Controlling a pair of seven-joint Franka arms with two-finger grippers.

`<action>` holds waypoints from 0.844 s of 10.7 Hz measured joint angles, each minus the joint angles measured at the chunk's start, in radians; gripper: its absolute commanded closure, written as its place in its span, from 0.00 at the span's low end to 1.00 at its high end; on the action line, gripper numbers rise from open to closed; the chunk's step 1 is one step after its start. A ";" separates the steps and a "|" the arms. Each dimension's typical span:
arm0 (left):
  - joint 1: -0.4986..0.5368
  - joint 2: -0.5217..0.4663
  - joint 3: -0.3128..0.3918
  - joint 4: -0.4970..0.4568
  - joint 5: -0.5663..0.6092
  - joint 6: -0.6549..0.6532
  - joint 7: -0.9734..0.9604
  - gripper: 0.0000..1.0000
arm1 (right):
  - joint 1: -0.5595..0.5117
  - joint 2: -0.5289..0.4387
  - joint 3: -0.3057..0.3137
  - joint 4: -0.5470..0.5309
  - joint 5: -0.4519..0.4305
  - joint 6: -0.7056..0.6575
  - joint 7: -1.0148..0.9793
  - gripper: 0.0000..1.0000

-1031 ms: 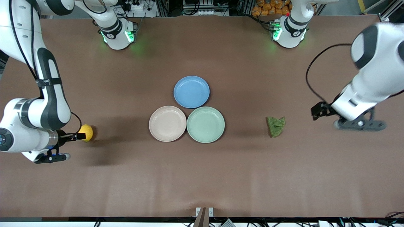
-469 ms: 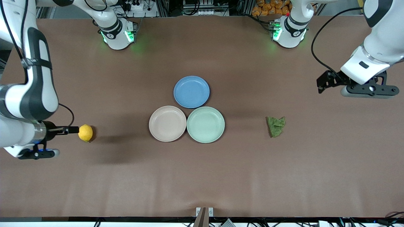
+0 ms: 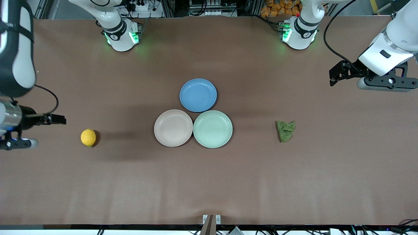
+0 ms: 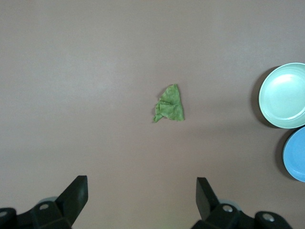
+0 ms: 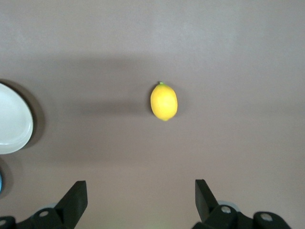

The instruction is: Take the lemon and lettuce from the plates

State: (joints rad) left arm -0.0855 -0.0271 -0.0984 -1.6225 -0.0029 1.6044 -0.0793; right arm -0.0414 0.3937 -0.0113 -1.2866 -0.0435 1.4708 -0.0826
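Bare brown table, three plates

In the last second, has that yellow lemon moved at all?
No. The lemon sits at the same spot relative to the beige-pink plate; only the right gripper pulled away.

Right wrist view: I see the lemon lying alone on the brown tabletop, its shadow stretching toward a pale plate cut by the frame edge. My right hand hangs above the tabletop, fingers spread wide, holding nothing, well apart from the lemon.
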 measured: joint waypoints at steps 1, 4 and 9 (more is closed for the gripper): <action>0.003 0.000 0.000 0.001 -0.001 -0.005 0.000 0.00 | -0.001 -0.028 -0.002 0.000 0.000 -0.027 0.000 0.00; 0.003 0.001 -0.003 0.004 -0.002 -0.008 0.000 0.00 | -0.002 -0.120 -0.008 0.001 0.000 -0.134 0.011 0.00; 0.002 0.001 -0.005 0.004 -0.002 -0.011 0.000 0.00 | 0.000 -0.172 -0.009 -0.028 0.000 -0.158 0.023 0.00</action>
State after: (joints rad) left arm -0.0833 -0.0260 -0.1034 -1.6180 -0.0046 1.5938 -0.0792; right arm -0.0415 0.2216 -0.0200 -1.3143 -0.0435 1.3130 -0.0597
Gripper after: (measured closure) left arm 0.000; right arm 0.000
